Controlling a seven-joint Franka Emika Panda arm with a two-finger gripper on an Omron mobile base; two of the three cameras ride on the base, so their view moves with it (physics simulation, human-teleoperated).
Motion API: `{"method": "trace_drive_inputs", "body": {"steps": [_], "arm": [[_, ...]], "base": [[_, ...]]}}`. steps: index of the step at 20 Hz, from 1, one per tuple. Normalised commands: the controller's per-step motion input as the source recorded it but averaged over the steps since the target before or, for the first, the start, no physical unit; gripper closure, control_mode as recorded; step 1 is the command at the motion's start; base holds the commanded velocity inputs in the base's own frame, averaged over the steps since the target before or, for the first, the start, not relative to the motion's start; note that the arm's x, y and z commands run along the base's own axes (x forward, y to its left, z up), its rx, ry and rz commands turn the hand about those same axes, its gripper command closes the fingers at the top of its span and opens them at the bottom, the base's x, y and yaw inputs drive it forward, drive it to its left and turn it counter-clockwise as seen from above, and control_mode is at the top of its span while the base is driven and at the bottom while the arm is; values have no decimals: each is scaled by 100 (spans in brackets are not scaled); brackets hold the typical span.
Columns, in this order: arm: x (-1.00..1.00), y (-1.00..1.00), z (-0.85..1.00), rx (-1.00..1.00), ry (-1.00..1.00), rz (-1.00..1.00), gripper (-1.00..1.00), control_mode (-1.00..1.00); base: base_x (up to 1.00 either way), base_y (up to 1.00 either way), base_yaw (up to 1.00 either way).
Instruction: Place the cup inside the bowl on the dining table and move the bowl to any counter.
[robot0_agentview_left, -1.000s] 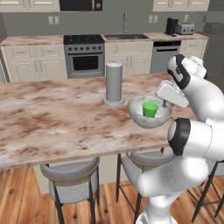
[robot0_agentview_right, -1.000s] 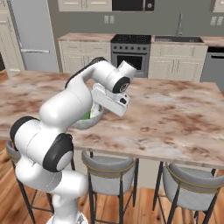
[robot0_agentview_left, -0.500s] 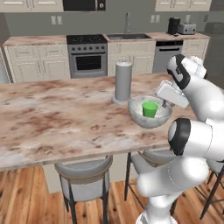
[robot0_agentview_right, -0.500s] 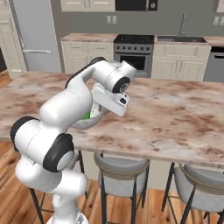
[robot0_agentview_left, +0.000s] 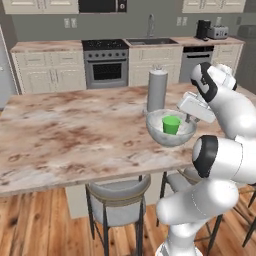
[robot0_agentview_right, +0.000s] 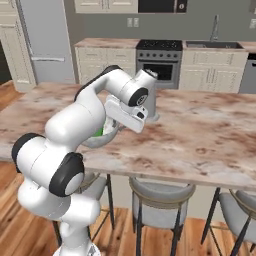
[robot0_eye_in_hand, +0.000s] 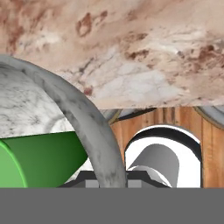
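The whole room has slid sideways in both base views over the last second: the grey cylinder (robot0_agentview_left: 157, 91) and the stove behind it now sit further right than they did, while the arm and the bowl (robot0_agentview_left: 171, 129) keep the same place against the robot's body. That reads as the base driving along the dining table (robot0_agentview_left: 75, 135), carrying the bowl with it, not the things moving on their own. The bowl hangs at the near edge of the table, seemingly lifted clear of the top, with the green cup (robot0_agentview_left: 171, 124) standing inside it. In the hand view the bowl's rim (robot0_eye_in_hand: 83, 118) runs down between the fingers, so the gripper (robot0_agentview_left: 190, 118) is clamped on that rim on the bowl's right side. So the cup step looks done, and what remains is the haul to a counter (robot0_agentview_left: 47, 47) along the far wall and setting the bowl down. No brand, label or writing is readable anywhere.
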Motion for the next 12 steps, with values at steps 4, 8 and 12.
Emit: {"method": "trace_drive_inputs", "body": {"steps": [4,8,12], "arm": [[0,0,0,0,0,0,100,100],[0,0,0,0,0,0,100,100],[0,0,0,0,0,0,100,100]], "base": [[0,56,-2],[0,57,-2],[0,58,-2]]}}
